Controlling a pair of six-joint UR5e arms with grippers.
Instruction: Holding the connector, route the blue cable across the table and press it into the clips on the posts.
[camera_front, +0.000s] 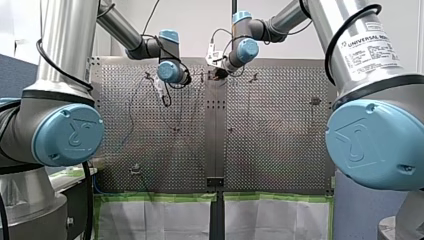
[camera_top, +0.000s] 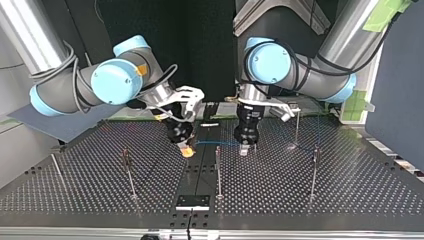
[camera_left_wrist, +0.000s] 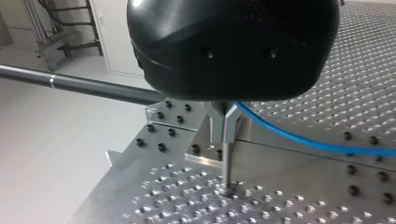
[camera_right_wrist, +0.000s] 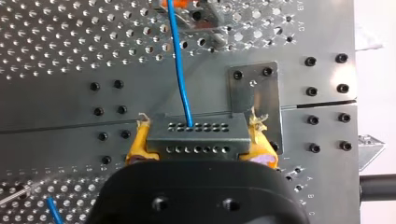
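Note:
In the top view my right gripper (camera_top: 186, 149), with yellow pads, comes in at the left and is shut on the grey metal connector (camera_right_wrist: 196, 127). The blue cable (camera_right_wrist: 180, 70) leaves the connector and runs ahead across the plate. It spans a short gap (camera_top: 217, 144) to my left gripper (camera_top: 244, 148), which is black and stands upright. In the left wrist view its metal fingers (camera_left_wrist: 226, 140) are shut where the blue cable (camera_left_wrist: 299, 137) meets them. They sit right above a thin post (camera_left_wrist: 226, 168).
Several thin posts stand on the perforated table: one (camera_top: 129, 175) at the top view's left, one (camera_top: 218, 172) in the middle, one (camera_top: 313, 172) at the right. A small black plate (camera_top: 192, 202) lies at the near edge. A dark bar (camera_left_wrist: 93, 86) crosses beside the table.

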